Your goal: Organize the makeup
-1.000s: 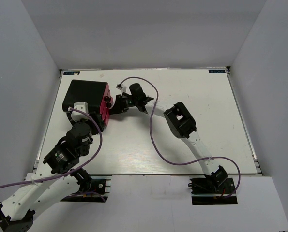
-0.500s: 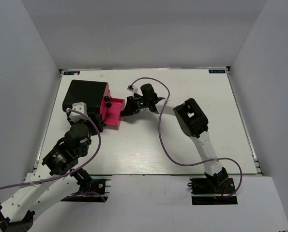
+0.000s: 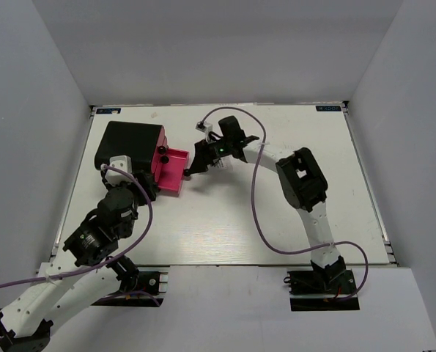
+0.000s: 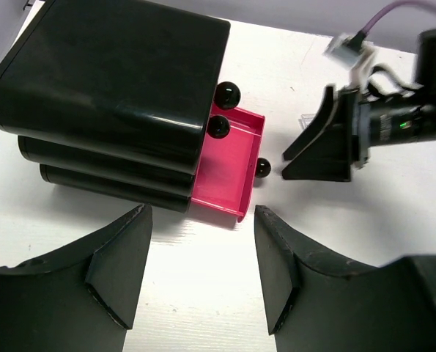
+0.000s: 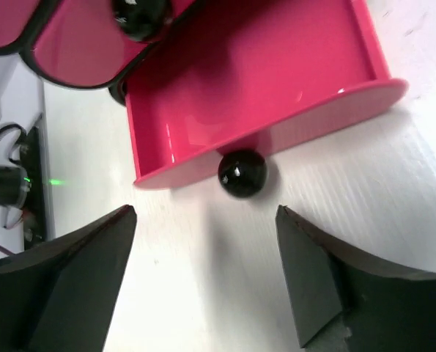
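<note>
The left arm rises from its base at the near left edge of the bench [image 3: 276,220] and bends inward, so the left gripper [image 3: 141,188] hangs just beside the near corner of the black case [image 3: 130,143]. Its fingers are spread wide and hold nothing. The right arm climbs from its base to a high elbow, and its forearm stretches left across the bench. The right gripper [image 3: 193,167] faces the front of the pink drawer [image 3: 175,167], which juts from the case's right side.

The top view does not show whether that gripper touches the drawer. The right wrist view does: the right gripper [image 5: 207,213] has its fingers well apart, and the round black knob [image 5: 242,173] on the drawer [image 5: 254,73] front lies beyond the fingertips, apart from them. The left wrist view looks between the spread fingers of the left gripper [image 4: 199,220]. It shows the case [image 4: 115,81] as three stacked tiers, with the lowest drawer [image 4: 228,161] pulled out, its knob [image 4: 261,167] facing the other gripper, and two more knobs on the shut tiers above. Where the makeup lies cannot be told from any view.

A second ago the drawer was barely out, with the right gripper at its front. Half a second ago it was already as far out as it is now. Since then the right gripper has backed off and the elbow has swung right.
</note>
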You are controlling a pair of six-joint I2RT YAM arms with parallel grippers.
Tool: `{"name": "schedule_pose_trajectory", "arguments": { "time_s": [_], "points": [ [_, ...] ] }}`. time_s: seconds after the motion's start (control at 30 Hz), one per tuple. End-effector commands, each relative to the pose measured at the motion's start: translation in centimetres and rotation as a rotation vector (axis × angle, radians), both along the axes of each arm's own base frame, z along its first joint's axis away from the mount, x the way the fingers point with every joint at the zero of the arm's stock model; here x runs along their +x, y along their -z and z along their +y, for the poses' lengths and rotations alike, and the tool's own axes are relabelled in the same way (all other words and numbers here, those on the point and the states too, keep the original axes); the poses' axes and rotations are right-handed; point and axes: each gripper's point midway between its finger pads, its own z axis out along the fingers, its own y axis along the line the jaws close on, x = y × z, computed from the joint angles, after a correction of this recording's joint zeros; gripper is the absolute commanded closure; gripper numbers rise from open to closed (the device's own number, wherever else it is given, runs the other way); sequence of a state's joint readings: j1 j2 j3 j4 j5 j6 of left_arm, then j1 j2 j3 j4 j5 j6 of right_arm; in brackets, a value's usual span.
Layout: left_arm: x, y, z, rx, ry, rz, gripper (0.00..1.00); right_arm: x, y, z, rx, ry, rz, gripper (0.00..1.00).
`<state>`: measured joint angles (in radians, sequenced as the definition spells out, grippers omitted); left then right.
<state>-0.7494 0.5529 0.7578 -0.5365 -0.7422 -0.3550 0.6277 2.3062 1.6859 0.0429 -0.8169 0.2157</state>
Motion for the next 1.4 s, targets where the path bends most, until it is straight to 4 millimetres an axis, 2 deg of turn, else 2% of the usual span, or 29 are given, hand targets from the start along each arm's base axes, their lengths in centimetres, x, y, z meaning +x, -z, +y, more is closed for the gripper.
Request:
{"name": "schedule_pose_trajectory", "arguments": {
  "time_s": [0.0, 0.07, 0.1, 0.13, 0.2, 0.27, 0.3, 0.4, 0.5, 0.53, 0.57, 0.6, 0.63, 0.77, 0.83, 0.87, 0.9, 0.93, 0.97, 1.0, 1.03, 1.07, 1.1, 1.13, 1.2, 1.23, 1.3, 1.33, 1.37],
  "points": [
    [0.0, -0.2, -0.3, -0.011, 0.024, -0.016, 0.32, 0.9, -6.2, -2.1, -0.043, -0.012, -0.279, 0.15],
    [-0.1, -0.4, -0.4, -0.015, 0.028, -0.021, 0.32, 1.7, -6.6, -4.4, -0.143, 0.083, -0.358, 0.11],
    [-0.1, -0.4, -0.4, -0.018, 0.034, -0.021, 0.32, 3.7, -6.2, -6.0, -0.230, 0.207, -0.432, 0.11],
    [-0.2, -0.5, -0.5, -0.020, 0.039, -0.024, 0.32, 4.3, -7.8, -7.1, -0.238, 0.273, -0.492, 0.11],
    [-0.2, -0.5, -0.7, -0.022, 0.053, -0.027, 0.32, 6.0, -6.4, -9.9, -0.330, 0.386, -0.544, 0.11],
    [-0.2, -0.6, -0.9, -0.024, 0.066, -0.029, 0.32, 6.0, -5.3, -10.9, -0.404, 0.394, -0.500, 0.11],
    [-0.2, -0.5, -1.1, -0.024, 0.077, -0.026, 0.32, 6.5, -4.7, -11.7, -0.450, 0.428, -0.479, 0.23],
    [0.0, -0.1, -2.8, -0.016, 0.157, -0.015, 0.32, 6.6, -2.4, -12.4, -0.523, 0.451, -0.413, 0.37],
    [-0.3, 1.7, -8.7, 0.006, 0.450, 0.050, 0.27, 7.7, -1.9, -13.0, -0.567, 0.529, -0.426, 0.38],
    [-1.2, 2.6, -11.6, 0.008, 0.609, 0.106, 0.27, 8.0, -1.9, -13.2, -0.573, 0.544, -0.425, 0.37],
    [-0.7, 6.2, -13.4, 0.057, 0.660, 0.257, 0.29, 8.1, -2.0, -13.3, -0.573, 0.563, -0.416, 0.37],
    [-0.3, 5.6, -14.9, 0.054, 0.704, 0.284, 0.31, 8.4, -2.3, -13.7, -0.591, 0.583, -0.421, 0.36],
    [-0.3, 6.3, -16.3, 0.060, 0.743, 0.333, 0.33, 8.6, -3.1, -14.4, -0.591, 0.605, -0.431, 0.36],
    [2.8, 7.7, -19.5, 0.024, 0.704, 0.389, 0.32, 9.0, -5.6, -18.2, -0.577, 0.758, -0.465, 0.34],
    [4.1, 6.8, -20.5, -0.023, 0.665, 0.390, 0.31, 8.8, -7.2, -20.3, -0.571, 0.813, -0.473, 0.32],
    [4.8, 7.1, -20.6, -0.019, 0.631, 0.407, 0.30, 9.4, -7.5, -22.5, -0.587, 0.868, -0.465, 0.32],
    [5.6, 8.9, -21.3, -0.022, 0.598, 0.472, 0.30, 9.3, -8.5, -23.3, -0.568, 0.903, -0.453, 0.30],
    [6.6, 8.0, -22.3, -0.040, 0.589, 0.469, 0.30, 8.8, -8.2, -24.2, -0.583, 0.909, -0.419, 0.30],
    [7.0, 9.0, -22.6, -0.036, 0.565, 0.513, 0.30, 9.1, -8.4, -25.9, -0.577, 0.935, -0.382, 0.30],
    [7.8, 11.6, -23.0, -0.023, 0.513, 0.583, 0.30, 8.6, -9.2, -26.2, -0.545, 0.942, -0.357, 0.31],
    [8.8, 11.1, -24.1, -0.032, 0.495, 0.577, 0.29, 8.1, -9.1, -26.7, -0.534, 0.939, -0.329, 0.31],
    [9.1, 12.1, -24.0, -0.018, 0.458, 0.614, 0.28, 7.7, -9.0, -27.3, -0.508, 0.929, -0.295, 0.31],
    [9.8, 12.8, -24.2, -0.018, 0.423, 0.626, 0.26, 7.6, -10.3, -28.4, -0.475, 0.957, -0.300, 0.31],
    [10.4, 14.8, -24.5, 0.001, 0.395, 0.663, 0.26, 7.5, -10.7, -29.3, -0.460, 0.971, -0.296, 0.31],
    [11.9, 15.0, -25.4, -0.013, 0.357, 0.654, 0.22, 6.8, -11.6, -30.5, -0.418, 0.986, -0.297, 0.31],
    [12.3, 16.7, -25.3, 0.011, 0.321, 0.686, 0.21, 6.6, -12.1, -30.8, -0.404, 0.990, -0.304, 0.31],
    [14.1, 16.1, -25.6, 0.011, 0.260, 0.648, 0.19, 6.1, -12.4, -31.6, -0.377, 0.996, -0.308, 0.31],
    [14.4, 17.4, -25.2, 0.038, 0.223, 0.671, 0.17, 5.9, -12.5, -31.8, -0.369, 0.997, -0.308, 0.31],
    [15.4, 16.5, -25.7, 0.024, 0.205, 0.644, 0.17, 5.5, -12.5, -31.6, -0.356, 0.984, -0.305, 0.31]
  ]
}}
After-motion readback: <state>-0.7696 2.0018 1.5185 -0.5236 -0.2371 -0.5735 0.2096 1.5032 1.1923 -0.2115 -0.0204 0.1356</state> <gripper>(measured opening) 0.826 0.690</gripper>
